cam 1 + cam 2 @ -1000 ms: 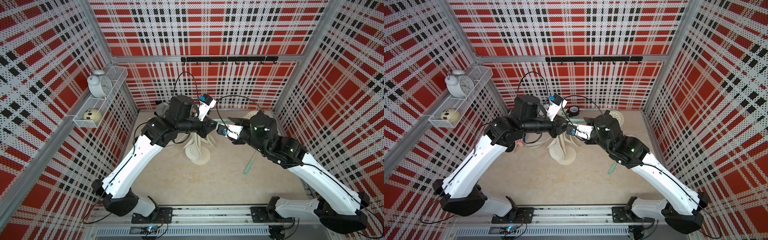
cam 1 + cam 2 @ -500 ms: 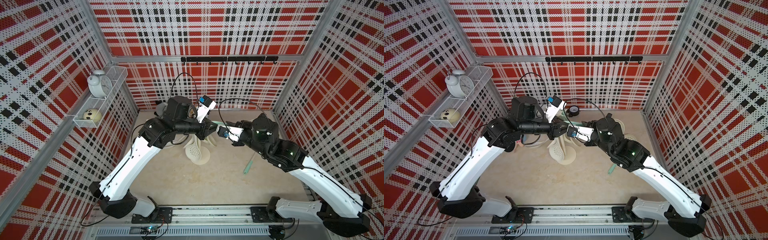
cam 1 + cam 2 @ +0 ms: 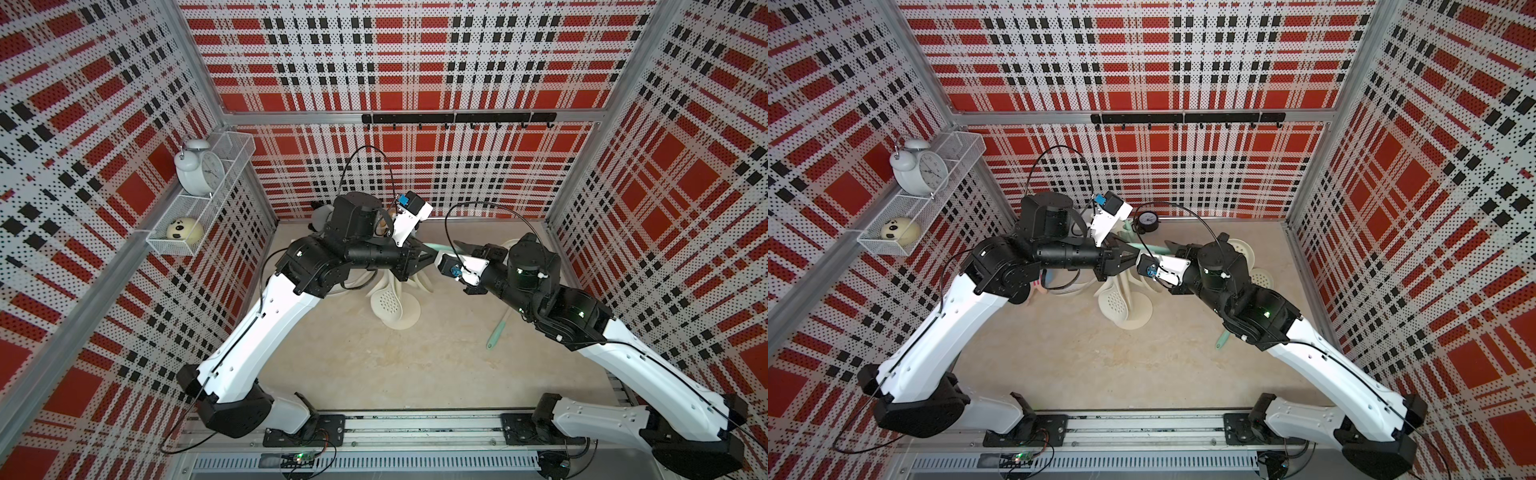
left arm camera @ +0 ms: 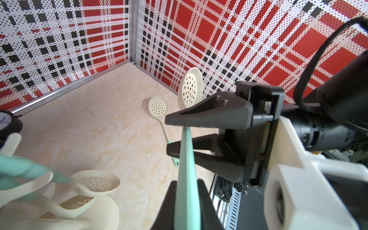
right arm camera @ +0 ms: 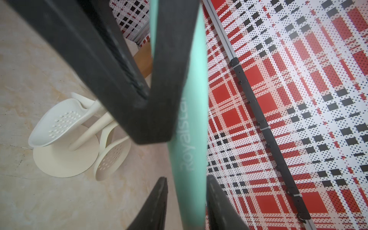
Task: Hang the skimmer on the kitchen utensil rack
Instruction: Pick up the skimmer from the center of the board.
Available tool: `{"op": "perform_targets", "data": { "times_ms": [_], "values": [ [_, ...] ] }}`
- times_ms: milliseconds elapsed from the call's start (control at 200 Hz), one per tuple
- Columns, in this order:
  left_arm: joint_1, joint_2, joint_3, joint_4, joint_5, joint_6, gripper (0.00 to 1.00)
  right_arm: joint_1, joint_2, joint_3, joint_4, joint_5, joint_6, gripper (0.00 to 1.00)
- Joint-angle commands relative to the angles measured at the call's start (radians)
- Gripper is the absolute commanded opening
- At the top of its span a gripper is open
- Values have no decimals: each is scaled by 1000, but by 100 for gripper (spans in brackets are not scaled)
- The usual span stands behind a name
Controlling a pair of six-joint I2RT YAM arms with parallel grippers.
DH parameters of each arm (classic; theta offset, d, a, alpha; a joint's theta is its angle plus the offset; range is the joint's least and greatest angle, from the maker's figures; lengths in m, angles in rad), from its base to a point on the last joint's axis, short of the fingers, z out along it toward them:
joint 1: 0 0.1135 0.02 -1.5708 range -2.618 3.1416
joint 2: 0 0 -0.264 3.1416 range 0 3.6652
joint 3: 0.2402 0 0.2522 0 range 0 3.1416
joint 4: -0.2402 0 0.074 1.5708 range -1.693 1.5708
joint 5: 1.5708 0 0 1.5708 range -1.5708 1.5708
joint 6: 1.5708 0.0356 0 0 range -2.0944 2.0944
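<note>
My left gripper is shut on the mint-green handle of the skimmer, whose cream perforated head points away from me. In both top views this gripper holds the handle level, just above the cream kitchen utensil rack. My right gripper is open. Its jaws straddle the same handle, with a gap on one side. The rack's round base carries several hanging skimmers.
Another skimmer lies on the floor under my right arm. A black hook rail runs along the back wall. A wire shelf on the left wall holds an alarm clock. A small black gauge stands by the back wall.
Both arms have shifted only slightly, and the right arm has eased a little to the right. The skimmer handle stays in my left gripper, between the two grippers.
</note>
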Motion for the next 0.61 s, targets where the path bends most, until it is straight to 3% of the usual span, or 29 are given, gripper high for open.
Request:
{"op": "perform_targets", "data": {
  "times_ms": [0,175,296,366,431,481,601],
  "values": [
    [5,-26,-8,52,22,-5,0,5,-17,-2,59,-21,19,31],
    [10,-31,-9,57,10,-10,0,5,-27,-12,61,-43,38,17],
    [24,-37,-5,83,16,-31,0,5,-53,-39,60,-45,74,0],
    [36,-43,-2,101,27,-40,11,5,-75,-63,68,-81,104,0],
    [43,-57,-10,131,39,-41,38,5,-95,-84,69,-93,139,0],
    [45,-79,-22,165,39,-44,52,2,-110,-98,68,-96,173,0],
    [61,-166,-82,251,15,-49,65,-76,-145,-132,62,-166,306,0]
  ]
}}
